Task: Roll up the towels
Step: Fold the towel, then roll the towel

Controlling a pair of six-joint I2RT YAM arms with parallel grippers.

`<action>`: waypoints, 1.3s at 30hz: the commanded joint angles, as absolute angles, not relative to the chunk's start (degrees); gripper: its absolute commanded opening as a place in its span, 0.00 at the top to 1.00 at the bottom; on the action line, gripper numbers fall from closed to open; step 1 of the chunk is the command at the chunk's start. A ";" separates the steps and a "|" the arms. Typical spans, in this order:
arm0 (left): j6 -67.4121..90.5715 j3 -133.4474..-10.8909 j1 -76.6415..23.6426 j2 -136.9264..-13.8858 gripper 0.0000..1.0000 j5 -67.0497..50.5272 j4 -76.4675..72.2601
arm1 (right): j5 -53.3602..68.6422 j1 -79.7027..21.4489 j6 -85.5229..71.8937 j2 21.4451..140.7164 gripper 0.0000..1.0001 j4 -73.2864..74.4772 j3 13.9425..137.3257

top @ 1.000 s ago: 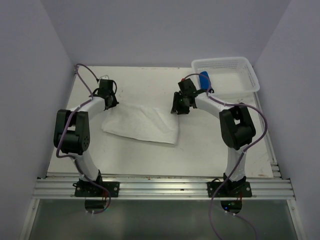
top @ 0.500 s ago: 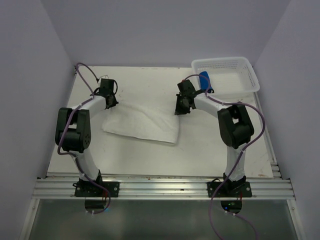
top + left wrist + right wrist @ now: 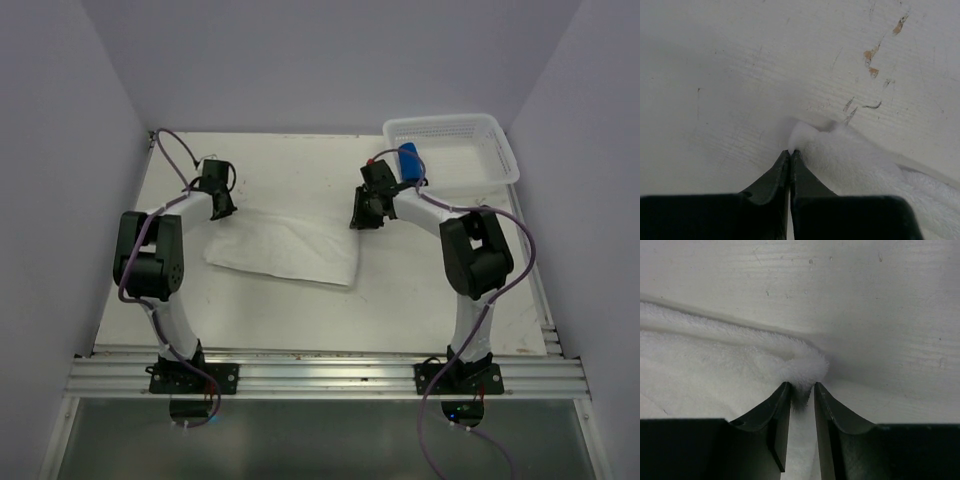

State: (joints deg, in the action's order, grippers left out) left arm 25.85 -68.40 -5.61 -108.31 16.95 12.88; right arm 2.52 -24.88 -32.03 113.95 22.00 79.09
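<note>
The left gripper [image 3: 790, 154] has its jaws pressed together on a small tuft at the corner of the white towel [image 3: 855, 165]. The right gripper [image 3: 802, 389] stands narrowly parted, with a fold of the towel's far edge bunched and pinched between its tips. Holding both far corners probably lets the arms turn that edge over evenly to start the roll. The towel lies spread on the table [image 3: 300, 165] between the arms. The small blue object [image 3: 409, 160] sits at the left end of the basket [image 3: 500, 150] — inside or against it, I cannot tell.
</note>
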 commanded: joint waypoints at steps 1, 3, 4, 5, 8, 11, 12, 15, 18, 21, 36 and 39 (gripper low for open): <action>24.61 -69.70 -4.39 -104.34 0.89 16.89 11.25 | 2.63 -23.38 -29.10 108.73 0.69 24.34 81.20; 24.52 -69.70 -4.39 -101.87 0.71 15.48 10.55 | 5.00 -23.38 -28.92 107.50 0.59 26.01 83.48; 24.61 -69.70 -4.39 -101.08 0.59 14.60 10.46 | 5.71 -23.47 -29.00 106.62 0.57 26.28 83.84; 24.61 -69.87 -4.39 -99.77 0.54 14.33 10.46 | 6.41 -23.47 -29.00 104.87 0.53 26.37 84.02; 24.61 -70.92 -4.39 -97.31 0.42 13.89 11.95 | 6.77 -23.47 -29.44 101.62 0.46 27.77 84.11; 24.61 -72.42 -4.39 -95.02 0.38 14.59 14.49 | 6.42 -23.38 -29.70 98.02 0.44 29.09 81.40; 24.52 -72.60 -4.31 -94.40 0.38 14.59 14.94 | 6.42 -23.38 -30.06 97.04 0.44 29.09 80.26; 24.61 -72.69 -4.31 -91.15 0.38 13.98 16.35 | 7.64 -23.64 -30.93 93.36 0.44 28.57 75.26; 24.43 -71.55 -4.31 -87.81 0.37 11.43 16.08 | 7.38 -24.78 -31.55 90.89 0.42 28.04 70.32; 23.99 -70.32 -4.39 -85.26 0.34 8.97 16.17 | 6.42 -27.41 -32.25 90.27 0.37 27.78 66.64; 18.11 -60.73 -7.20 -72.60 0.27 9.40 11.69 | 2.55 -34.19 -42.01 96.41 0.35 20.66 57.39; 17.93 -59.68 -8.00 -72.42 0.26 9.84 11.08 | 2.28 -34.19 -43.59 97.90 0.36 18.56 56.25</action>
State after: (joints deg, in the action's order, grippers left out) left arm 20.03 -60.86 -6.90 -73.58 8.60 14.55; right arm 3.97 -34.02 -41.04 96.75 21.89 57.21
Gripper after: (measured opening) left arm 0.733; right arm 0.642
